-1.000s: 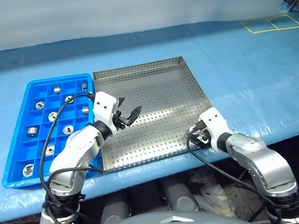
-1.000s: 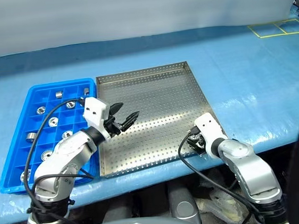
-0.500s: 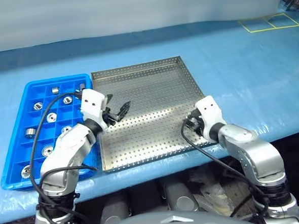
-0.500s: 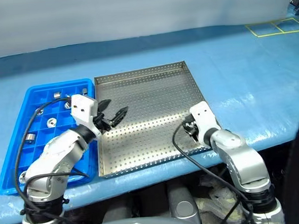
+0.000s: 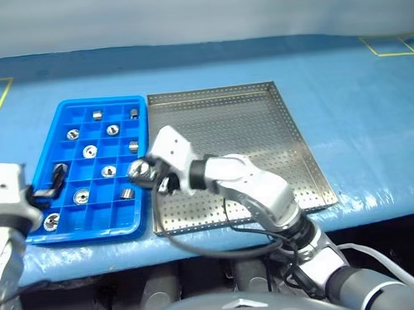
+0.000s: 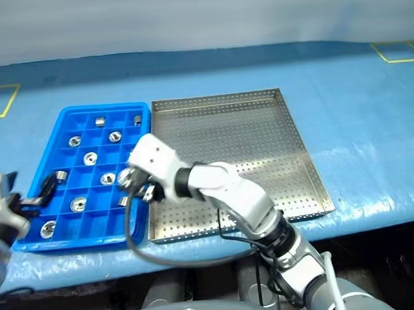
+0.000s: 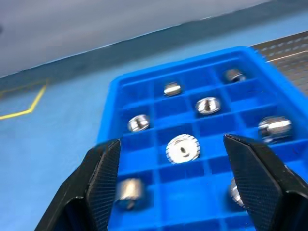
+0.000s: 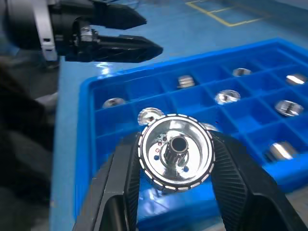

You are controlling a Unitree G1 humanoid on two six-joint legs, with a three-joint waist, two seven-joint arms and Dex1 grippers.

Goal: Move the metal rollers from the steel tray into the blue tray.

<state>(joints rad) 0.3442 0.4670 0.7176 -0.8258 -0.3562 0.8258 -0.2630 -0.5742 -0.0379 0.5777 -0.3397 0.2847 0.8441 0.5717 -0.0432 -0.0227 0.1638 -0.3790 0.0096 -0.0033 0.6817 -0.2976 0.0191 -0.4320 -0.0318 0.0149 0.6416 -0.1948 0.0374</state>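
Since the earlier pictures, the right arm has been swung across from the near right corner of the steel tray (image 5: 276, 133) to the edge of the blue tray (image 5: 41, 147); the left arm has been pulled away to the far left side; the camera has also been turned, so the whole scene sits differently.

The right end effector (image 8: 175, 159) is shut tight on one of the metal rollers (image 8: 175, 151); the roller is held by its ribbed rim, with its middle hole facing out, so it can be dropped flat into a little box. It is held just above the near right part of the blue tray, beside the steel tray's left rim; it is judged that an empty box is being looked for.

The left end effector (image 7: 180, 180) is held wide open with nothing in it; it is kept by the blue tray's near left side, probably so the way is left free for the other arm.

Many rollers (image 5: 89, 151) are already set in the blue tray, one to a box, so they are kept apart. No roller is seen lying in the steel tray, so this one may be the last. Both trays are set side by side on the blue counter (image 5: 358, 89), so the trip is kept short.

No brand, label or writing can be read; only yellow lines are marked on the counter.
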